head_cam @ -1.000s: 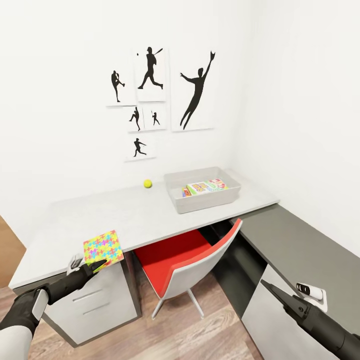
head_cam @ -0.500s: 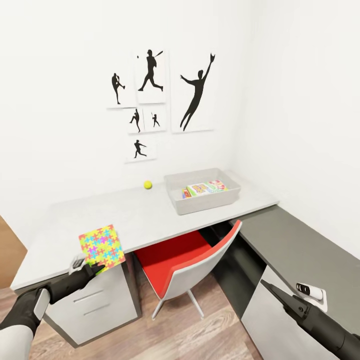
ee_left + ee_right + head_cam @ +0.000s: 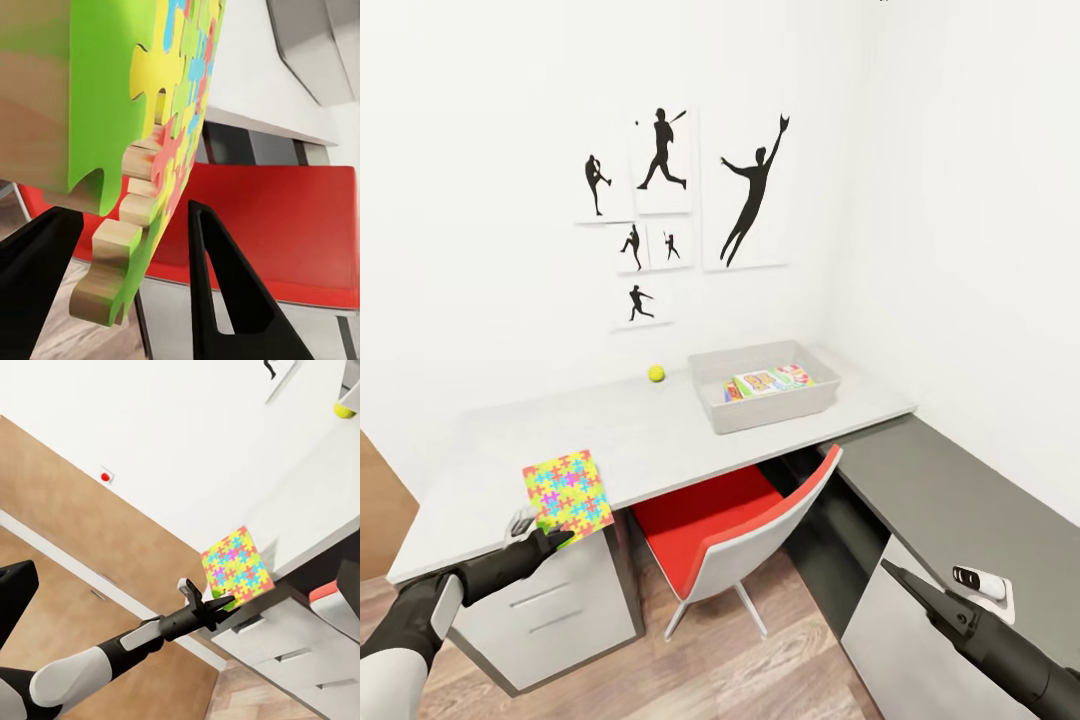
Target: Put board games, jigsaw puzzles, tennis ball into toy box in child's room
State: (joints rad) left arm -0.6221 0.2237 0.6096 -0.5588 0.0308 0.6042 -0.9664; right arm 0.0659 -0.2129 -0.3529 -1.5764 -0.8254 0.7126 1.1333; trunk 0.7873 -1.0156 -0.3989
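Puzzle (image 3: 567, 492) higher in left pincer (image 3: 546, 540)

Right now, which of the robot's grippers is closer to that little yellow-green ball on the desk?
Left. The left gripper holds a jigsaw puzzle at the table's near edge; the tennis ball lies farther back. The right gripper hangs low beside the side cabinet.

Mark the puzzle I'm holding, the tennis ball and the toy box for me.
jigsaw puzzle (image 3: 567, 491), head view, middle of its coloured face, held by the left gripper (image 3: 547, 540).
tennis ball (image 3: 656, 373), head view, its centre, on the table.
toy box (image 3: 770, 415), head view, its near outer wall.
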